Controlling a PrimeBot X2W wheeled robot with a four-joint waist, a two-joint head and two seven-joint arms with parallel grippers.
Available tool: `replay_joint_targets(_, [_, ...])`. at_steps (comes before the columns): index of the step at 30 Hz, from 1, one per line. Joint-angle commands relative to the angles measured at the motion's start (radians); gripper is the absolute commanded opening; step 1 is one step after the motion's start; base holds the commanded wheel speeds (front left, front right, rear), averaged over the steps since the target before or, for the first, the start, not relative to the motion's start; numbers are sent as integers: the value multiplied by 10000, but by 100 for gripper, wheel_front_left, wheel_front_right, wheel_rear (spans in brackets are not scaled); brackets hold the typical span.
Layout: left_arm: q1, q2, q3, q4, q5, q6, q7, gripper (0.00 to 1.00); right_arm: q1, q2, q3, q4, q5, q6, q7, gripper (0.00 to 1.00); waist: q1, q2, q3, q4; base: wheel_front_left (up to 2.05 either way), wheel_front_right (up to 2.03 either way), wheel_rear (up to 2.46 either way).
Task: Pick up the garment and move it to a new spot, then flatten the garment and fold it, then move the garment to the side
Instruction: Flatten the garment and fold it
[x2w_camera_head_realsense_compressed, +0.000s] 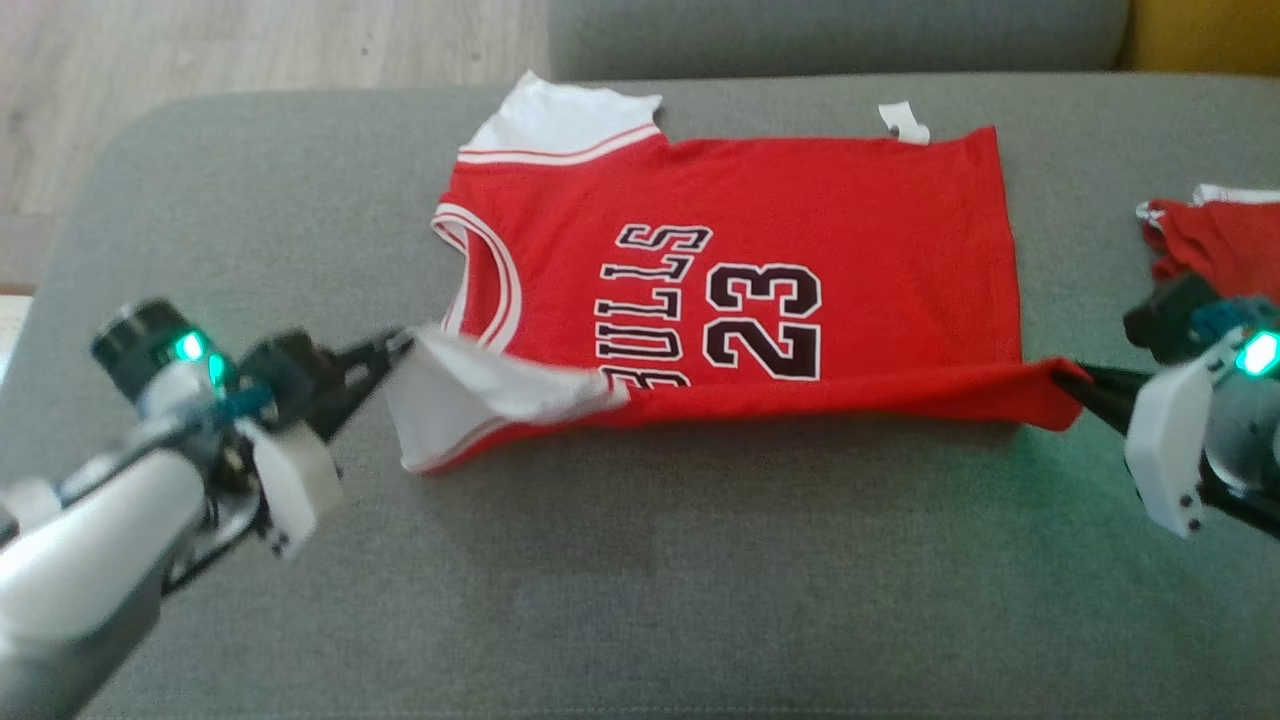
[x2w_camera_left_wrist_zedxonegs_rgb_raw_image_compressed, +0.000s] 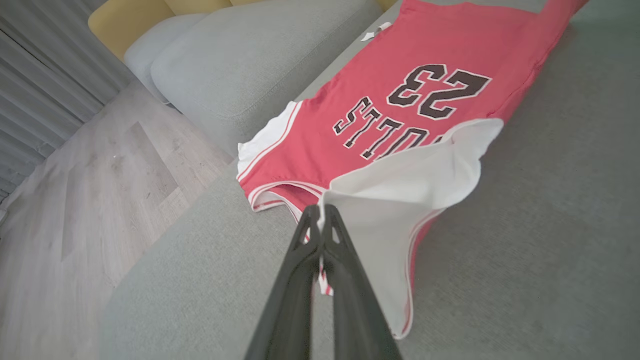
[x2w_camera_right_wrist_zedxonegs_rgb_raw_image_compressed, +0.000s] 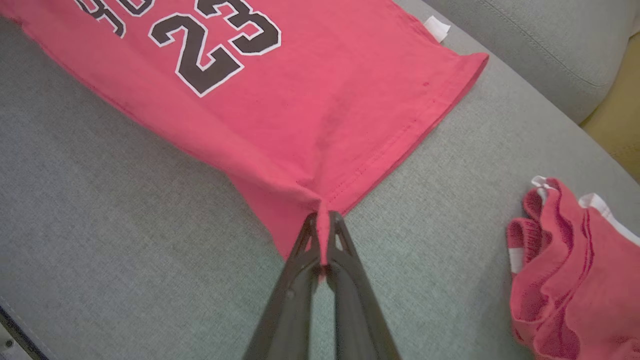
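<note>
I see the red jersey (x2w_camera_head_realsense_compressed: 760, 230) spread on the grey cushion (x2w_camera_head_realsense_compressed: 640, 580), its near edge lifted. My left claw (x2w_camera_head_realsense_compressed: 403, 344) pinches the white shoulder corner and my right claw (x2w_camera_head_realsense_compressed: 1063, 376) pinches the hem corner. A crumpled red garment (x2w_camera_head_realsense_compressed: 1220, 240) lies to the right, apart from it.

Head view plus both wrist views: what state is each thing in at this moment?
jersey: spread print-up on the grey cushion, near edge lifted, white sleeve showing at the shoulder.
left hand: shut on the jersey's near shoulder corner.
right hand: shut on the jersey's near hem corner.
second red garment: bunched, lying apart from the jersey.
</note>
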Motion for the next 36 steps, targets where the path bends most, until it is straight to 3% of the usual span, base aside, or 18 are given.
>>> replay_joint_targets(1, [-789, 293, 530, 38, 84, -15, -129, 0, -184, -144, -134, 2, -36, -7, -20, 0, 1, 0, 174, -97, 0, 0, 0])
replay_joint_targets(7, [-2112, -189, 109, 1317, 209, -60, -281, 0, -641, 189, -134, 239, -159, -7, 206, 0, 1, 0, 625, -318, 0, 0, 0])
replay_joint_targets(16, [-4014, -604, -1538, 3022, 94, -67, -566, 0, -1327, 665, -134, 574, -376, -7, 502, 0, 1, 0, 1455, -760, 0, 0, 0])
replay_joint_targets(24, [-5080, -1169, -2241, 4591, -28, -68, -919, 0, -1632, 970, -134, 736, -455, -7, 636, 0, 1, 0, 1924, -1003, 0, 0, 0])
replay_joint_targets(25, [-5163, -1264, -2273, 4791, -52, -68, -951, 22, -1690, 1006, -134, 795, -409, -7, 555, 50, 1, 0, 1951, -1019, 0, 0, 0])
replay_joint_targets(26, [-5229, -1364, -2294, 4999, -97, -68, -976, 100, -1743, 1055, -134, 900, -326, -7, 495, 100, 1, 0, 1971, -1034, 0, 0, 0])
replay_joint_targets(30, [-5444, -1751, -2195, 5757, -340, -53, -1152, 100, -1988, 1257, -134, 1343, -370, -7, -29, 100, 1, 0, 1966, -1069, 0, 0, 0])
replay_joint_targets(36, [-5387, -2248, -1003, 6232, -1191, 743, -1379, 100, -2272, 1646, -451, 2397, -13, -7, -1811, 100, 1, 0, 1559, -1052, 0, 0, 0])
